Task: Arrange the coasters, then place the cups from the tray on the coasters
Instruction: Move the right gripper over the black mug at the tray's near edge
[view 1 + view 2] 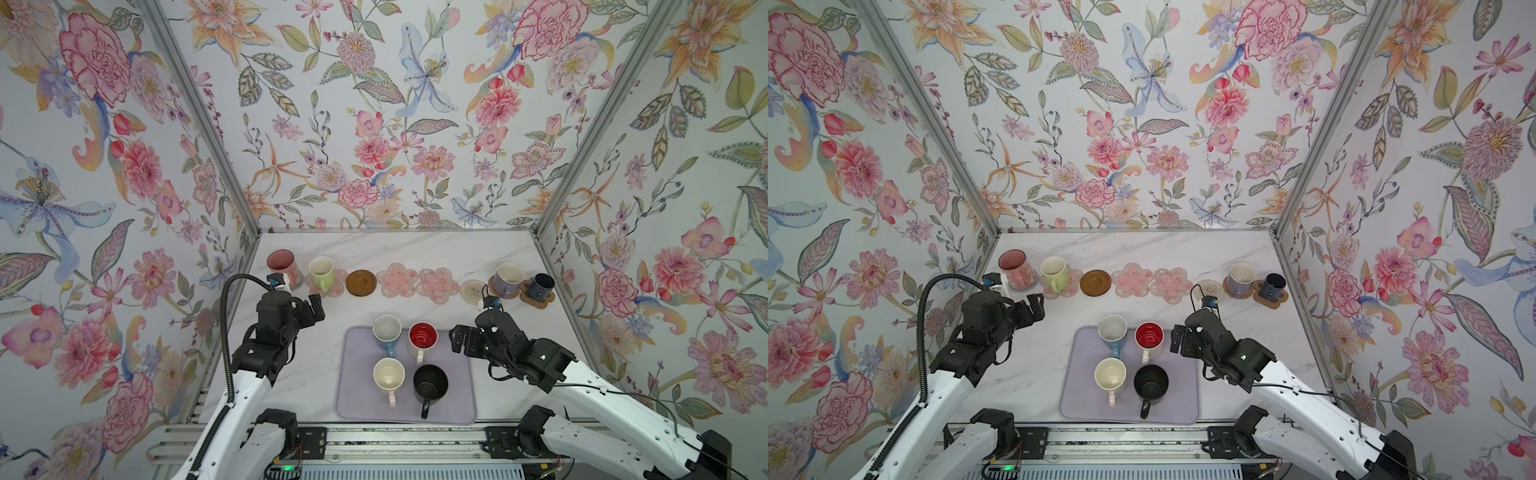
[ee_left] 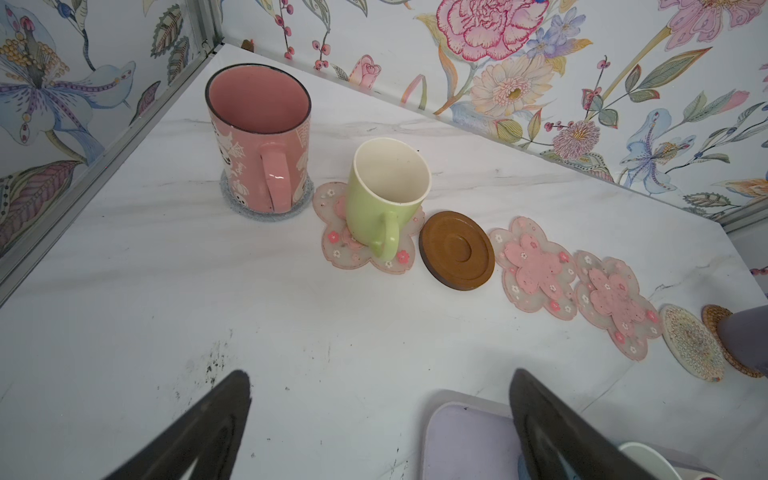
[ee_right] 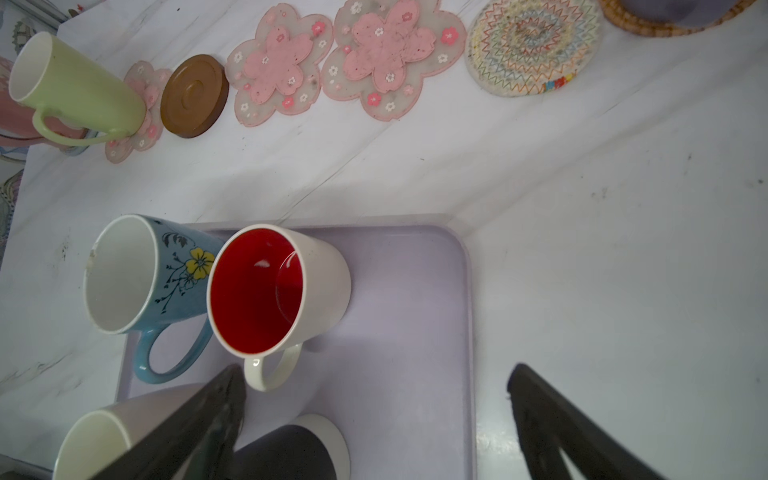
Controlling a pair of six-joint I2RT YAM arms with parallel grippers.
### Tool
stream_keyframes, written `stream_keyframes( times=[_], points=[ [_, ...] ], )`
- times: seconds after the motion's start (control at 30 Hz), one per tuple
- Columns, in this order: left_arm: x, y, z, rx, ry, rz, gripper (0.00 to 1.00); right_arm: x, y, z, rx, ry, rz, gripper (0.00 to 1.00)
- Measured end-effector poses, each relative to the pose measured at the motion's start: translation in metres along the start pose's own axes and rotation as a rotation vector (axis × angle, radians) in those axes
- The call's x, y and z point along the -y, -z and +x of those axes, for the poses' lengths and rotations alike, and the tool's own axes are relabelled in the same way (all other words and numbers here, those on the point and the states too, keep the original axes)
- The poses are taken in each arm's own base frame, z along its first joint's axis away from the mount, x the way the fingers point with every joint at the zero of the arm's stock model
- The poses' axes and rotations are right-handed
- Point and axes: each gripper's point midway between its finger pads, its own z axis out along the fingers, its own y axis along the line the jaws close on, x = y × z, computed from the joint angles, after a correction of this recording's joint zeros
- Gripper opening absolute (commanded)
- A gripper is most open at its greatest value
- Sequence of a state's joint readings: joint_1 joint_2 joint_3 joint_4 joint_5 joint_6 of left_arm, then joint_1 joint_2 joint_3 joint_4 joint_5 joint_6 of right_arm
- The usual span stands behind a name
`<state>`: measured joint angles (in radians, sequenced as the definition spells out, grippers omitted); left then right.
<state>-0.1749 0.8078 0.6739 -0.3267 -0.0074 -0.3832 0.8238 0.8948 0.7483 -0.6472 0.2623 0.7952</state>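
Cups (image 1: pixel 388 374) on tray (image 1: pixel 358 376) upright, handles toward near edge

No text is legible anywhere (the blue cup (image 3: pixel 178 286) shows only painted flowers).

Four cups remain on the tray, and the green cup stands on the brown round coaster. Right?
Not quite: the green cup stands on a pink flower coaster; the brown round coaster beside it is bare, as the left wrist view shows. Four cups do remain on the tray.
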Motion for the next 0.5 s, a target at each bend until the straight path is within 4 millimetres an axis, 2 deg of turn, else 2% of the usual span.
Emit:
stream_keyframes(
  times=[0.5],
  points=[
    [0.000,0.002,-0.002,0.015,0.006,0.006,0.99,-0.037,0.028,0.067,-0.072,0.074,-0.043,0.99]
  ],
)
